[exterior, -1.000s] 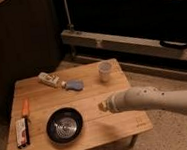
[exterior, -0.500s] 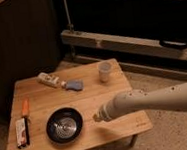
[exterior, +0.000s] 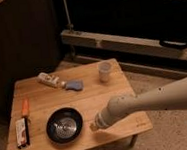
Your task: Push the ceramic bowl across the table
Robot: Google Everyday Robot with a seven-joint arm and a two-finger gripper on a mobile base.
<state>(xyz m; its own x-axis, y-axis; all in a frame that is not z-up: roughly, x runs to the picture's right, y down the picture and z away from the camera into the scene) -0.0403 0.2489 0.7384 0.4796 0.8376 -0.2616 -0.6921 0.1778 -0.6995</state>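
One ceramic bowl (exterior: 65, 124) on table (exterior: 102, 96), gripper (exterior: 95, 125) beside

Smooth white arm (exterior: 155, 100), gripper (exterior: 95, 125) at tip

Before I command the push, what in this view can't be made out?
Camera view:
- Gripper, just right of the ceramic bowl: the inner faces of its fingers are hidden, because the jaws are shut.
- Table: the near left corner is cut off by the bottom edge.
- Cup at the far side: its contents are hidden by its wall.
- Flat pack near the left edge: the print is too small to read.
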